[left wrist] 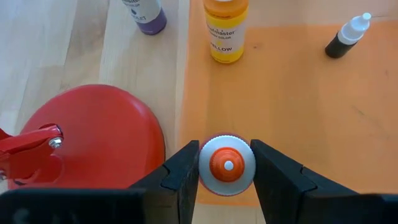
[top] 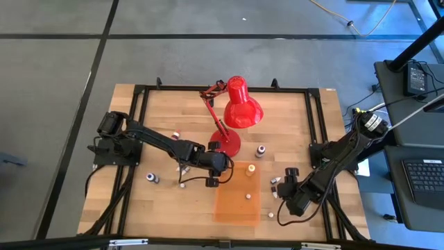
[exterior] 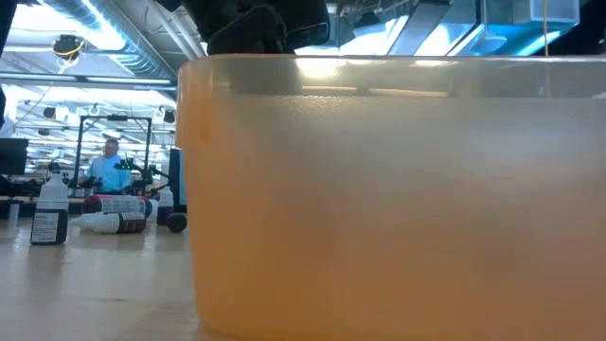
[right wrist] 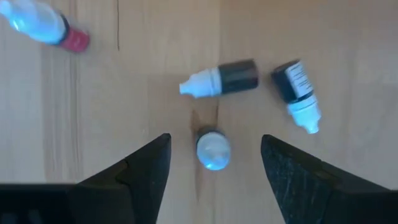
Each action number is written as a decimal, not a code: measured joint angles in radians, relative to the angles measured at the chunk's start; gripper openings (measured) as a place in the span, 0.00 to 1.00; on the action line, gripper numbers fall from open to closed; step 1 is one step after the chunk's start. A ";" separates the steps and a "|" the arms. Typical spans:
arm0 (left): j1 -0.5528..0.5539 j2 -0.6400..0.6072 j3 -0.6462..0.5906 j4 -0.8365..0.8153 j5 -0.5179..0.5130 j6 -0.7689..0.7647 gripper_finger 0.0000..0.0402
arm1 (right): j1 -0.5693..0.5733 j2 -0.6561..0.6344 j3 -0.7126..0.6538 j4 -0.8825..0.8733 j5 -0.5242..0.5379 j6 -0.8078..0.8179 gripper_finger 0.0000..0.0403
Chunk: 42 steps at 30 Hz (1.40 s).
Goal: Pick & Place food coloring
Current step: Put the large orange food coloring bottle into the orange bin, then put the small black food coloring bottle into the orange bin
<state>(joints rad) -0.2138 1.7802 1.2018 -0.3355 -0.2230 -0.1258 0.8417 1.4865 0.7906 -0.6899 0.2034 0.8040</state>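
Observation:
The food coloring bottles lie scattered on the wooden table point(top: 173, 208). My left gripper point(left wrist: 227, 167) points down at the far-left corner of the orange tray point(top: 236, 205), beside the red lamp base point(left wrist: 93, 137), shut on one bottle with an orange tip. A yellow bottle point(left wrist: 227, 31) stands on the tray and a dark one point(left wrist: 348, 38) stands on it. My right gripper point(right wrist: 214, 155) hangs open over an upright bottle point(right wrist: 213, 149), right of the tray, with the fingers clear on both sides. Two dark bottles point(right wrist: 221, 79) point(right wrist: 297, 93) lie beside it. My left gripper holds a small bottle by its round white cap point(left wrist: 208, 175), pinched between the two fingers point(left wrist: 185, 171). The fingers come from above, pointing down, and the bottle is held upright between them. Its body is hidden under the cap, so whether it is lifted clear cannot be told.
The red desk lamp point(top: 239, 107) stands at mid-table, its base close to my left gripper. More bottles are on the table's left point(top: 151, 178) point(top: 182, 185) and behind the tray point(top: 261, 150). The tray wall point(exterior: 379, 189) fills the low view; a person point(exterior: 112, 166) shows far behind.

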 joint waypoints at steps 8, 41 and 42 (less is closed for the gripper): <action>0.000 0.000 0.000 0.004 -0.019 -0.019 0.40 | 0.000 0.017 0.000 0.001 -0.022 0.003 0.48; -0.061 -0.105 0.130 -0.288 0.070 -0.027 0.57 | -0.060 0.017 0.373 -0.319 0.182 -0.037 0.15; -0.075 -0.118 0.130 -0.291 0.045 -0.038 0.57 | -0.079 0.017 0.394 -0.308 0.183 -0.061 0.15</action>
<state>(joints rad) -0.2890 1.6619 1.3317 -0.6262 -0.1778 -0.1637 0.7631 1.5040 1.1847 -0.9977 0.3862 0.7425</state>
